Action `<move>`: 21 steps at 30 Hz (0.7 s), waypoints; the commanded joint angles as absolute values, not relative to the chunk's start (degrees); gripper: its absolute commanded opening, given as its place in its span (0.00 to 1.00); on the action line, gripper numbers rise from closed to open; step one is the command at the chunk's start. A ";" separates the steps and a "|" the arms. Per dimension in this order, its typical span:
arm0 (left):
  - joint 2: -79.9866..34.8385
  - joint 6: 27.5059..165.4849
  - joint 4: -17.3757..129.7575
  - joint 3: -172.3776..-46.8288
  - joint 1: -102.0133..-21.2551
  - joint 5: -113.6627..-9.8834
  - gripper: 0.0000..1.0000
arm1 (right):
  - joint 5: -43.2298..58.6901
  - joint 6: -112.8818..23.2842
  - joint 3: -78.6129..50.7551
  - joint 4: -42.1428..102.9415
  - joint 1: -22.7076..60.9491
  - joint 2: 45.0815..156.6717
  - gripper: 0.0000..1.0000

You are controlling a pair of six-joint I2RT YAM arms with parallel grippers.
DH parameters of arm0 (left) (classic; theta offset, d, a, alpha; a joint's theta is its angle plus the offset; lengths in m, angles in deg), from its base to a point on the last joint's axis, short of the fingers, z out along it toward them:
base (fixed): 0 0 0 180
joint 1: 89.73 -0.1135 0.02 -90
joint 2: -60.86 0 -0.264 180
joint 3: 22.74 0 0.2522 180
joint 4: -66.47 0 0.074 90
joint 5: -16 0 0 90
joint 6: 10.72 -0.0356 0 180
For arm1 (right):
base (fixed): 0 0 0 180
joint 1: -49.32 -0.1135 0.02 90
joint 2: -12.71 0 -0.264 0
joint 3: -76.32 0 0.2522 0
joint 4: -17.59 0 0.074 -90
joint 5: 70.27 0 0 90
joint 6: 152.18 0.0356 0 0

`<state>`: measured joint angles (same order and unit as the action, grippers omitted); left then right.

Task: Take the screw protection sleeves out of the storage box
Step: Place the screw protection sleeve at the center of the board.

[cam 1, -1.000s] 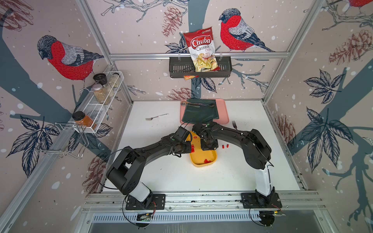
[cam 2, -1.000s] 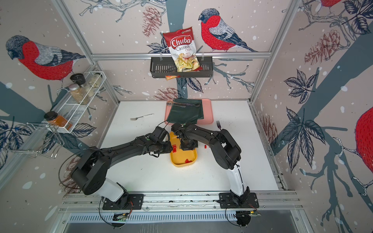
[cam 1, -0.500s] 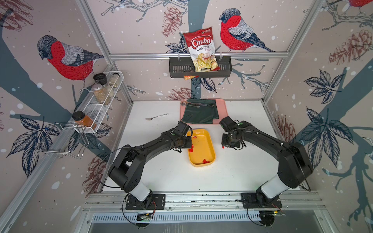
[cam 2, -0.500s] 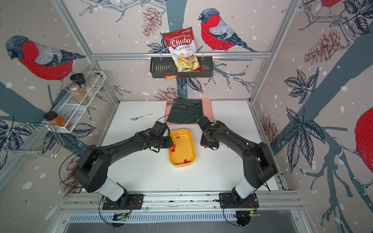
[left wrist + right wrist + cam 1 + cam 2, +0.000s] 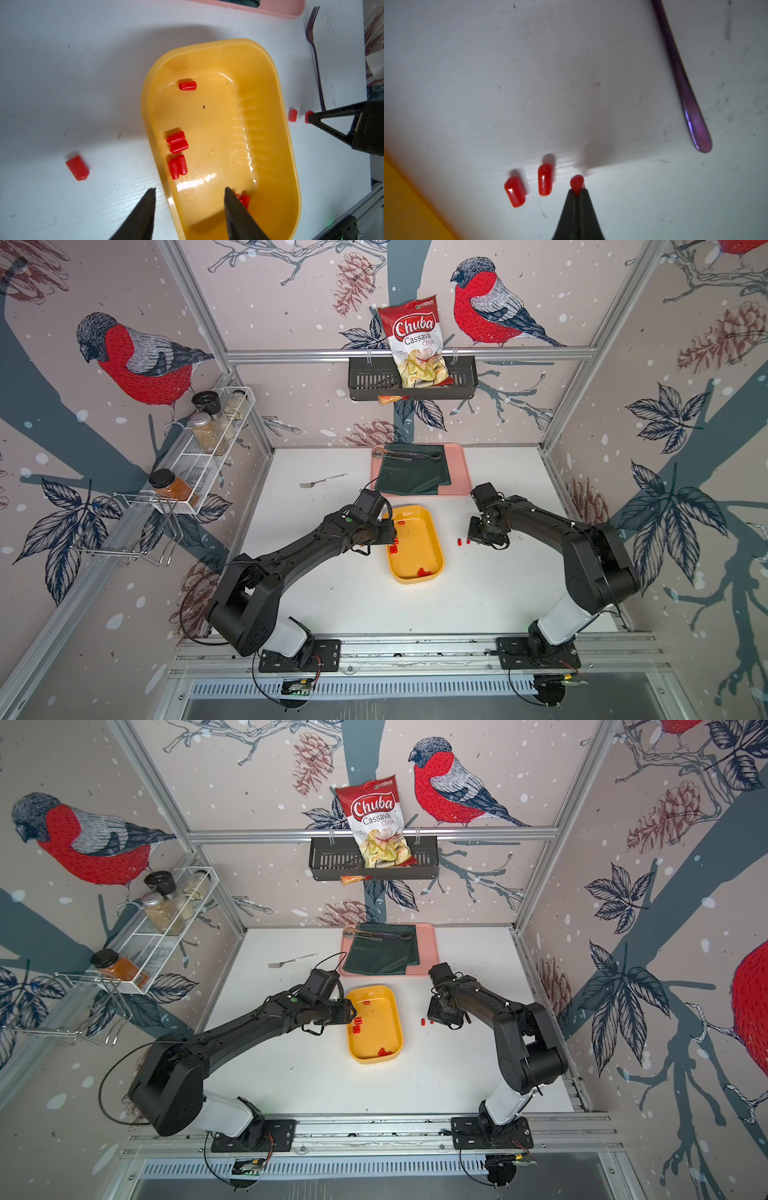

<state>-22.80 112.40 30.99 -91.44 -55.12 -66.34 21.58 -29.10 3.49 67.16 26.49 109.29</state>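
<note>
Top views: the yellow storage box [image 5: 419,531] sits mid-tabletop [image 5: 374,605] with red sleeves [image 5: 423,571] inside. The left hand [image 5: 392,533] is at the box's left wall. The right hand [image 5: 471,538] is low, right of the box.

Left wrist: the left hand [image 5: 190,188] is released and holds nothing. One finger is over the tabletop, the other over the box floor. Several sleeves [image 5: 177,142] lie in the box and a few stray sleeves lie outside it.

Right wrist: the right hand [image 5: 577,192] is clenched on a pinched sleeve [image 5: 576,182]. Two loose sleeves [image 5: 544,179] lie just beside it on the tabletop, with a fork handle [image 5: 685,83] nearby.
</note>
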 commanded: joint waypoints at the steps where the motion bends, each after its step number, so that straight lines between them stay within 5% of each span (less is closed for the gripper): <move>1: -21.72 113.32 30.57 -91.25 -55.20 -66.09 0.54 | 21.62 -30.26 2.28 65.62 26.64 110.83 0.00; 11: -21.14 112.92 29.41 -91.13 -55.28 -67.26 0.54 | 21.90 -29.84 4.95 64.46 27.31 111.94 0.03; 21: -21.60 112.74 29.34 -91.92 -55.27 -67.32 0.53 | 21.27 -29.71 5.17 64.54 28.16 110.06 0.34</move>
<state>-21.80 113.32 29.66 -91.37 -55.12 -66.71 20.68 -29.43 5.13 63.05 28.15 111.10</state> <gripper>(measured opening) 0.531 0.333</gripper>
